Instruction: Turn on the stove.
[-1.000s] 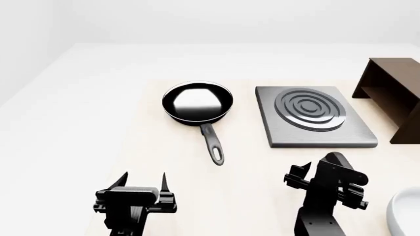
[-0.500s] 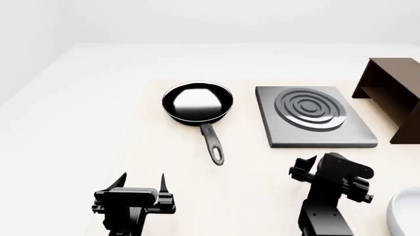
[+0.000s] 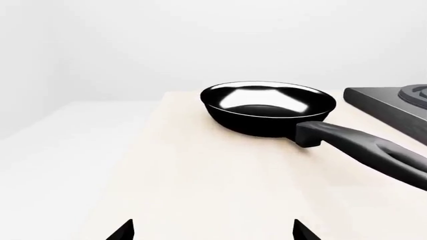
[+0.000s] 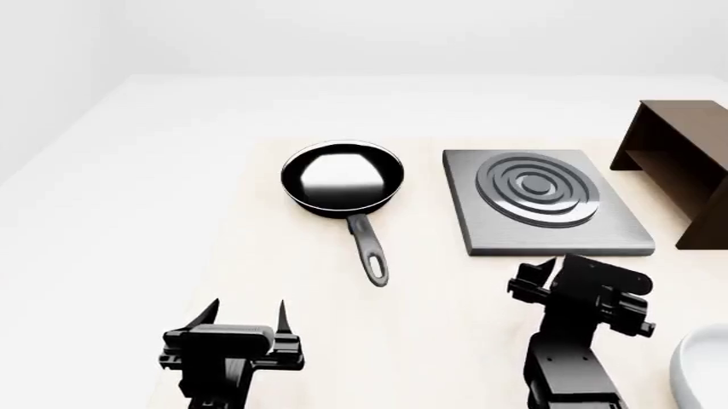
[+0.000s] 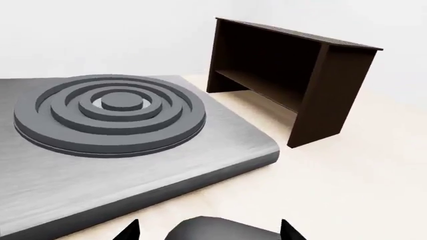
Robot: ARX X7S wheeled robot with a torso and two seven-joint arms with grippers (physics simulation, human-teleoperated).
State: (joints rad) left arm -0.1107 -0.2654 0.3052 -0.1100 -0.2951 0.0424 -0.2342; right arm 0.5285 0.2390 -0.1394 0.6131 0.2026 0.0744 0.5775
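Note:
The stove is a flat grey metal plate point(image 4: 620, 228) with a dark ring burner point(image 4: 537, 187); the plate point(image 5: 167, 165) and burner point(image 5: 110, 112) also fill the right wrist view. My right gripper point(image 4: 580, 279) hovers just in front of the plate's near edge and hides the knob in the head view. In the right wrist view the gripper point(image 5: 207, 232) is open, with a dark rounded knob top point(image 5: 213, 227) between its fingertips. My left gripper point(image 4: 247, 311) is open and empty over bare table, also in its wrist view point(image 3: 212, 231).
A black frying pan point(image 4: 341, 179) sits left of the stove, handle toward me; it also shows in the left wrist view point(image 3: 267, 107). A dark brown wooden shelf point(image 4: 677, 162) stands right of the stove, also in the right wrist view point(image 5: 287, 70). A white rounded object point(image 4: 703, 371) lies at the near right.
My right gripper has moved forward and a little right, closer to the stove's front edge, and its wrist has turned. The left arm has not moved.

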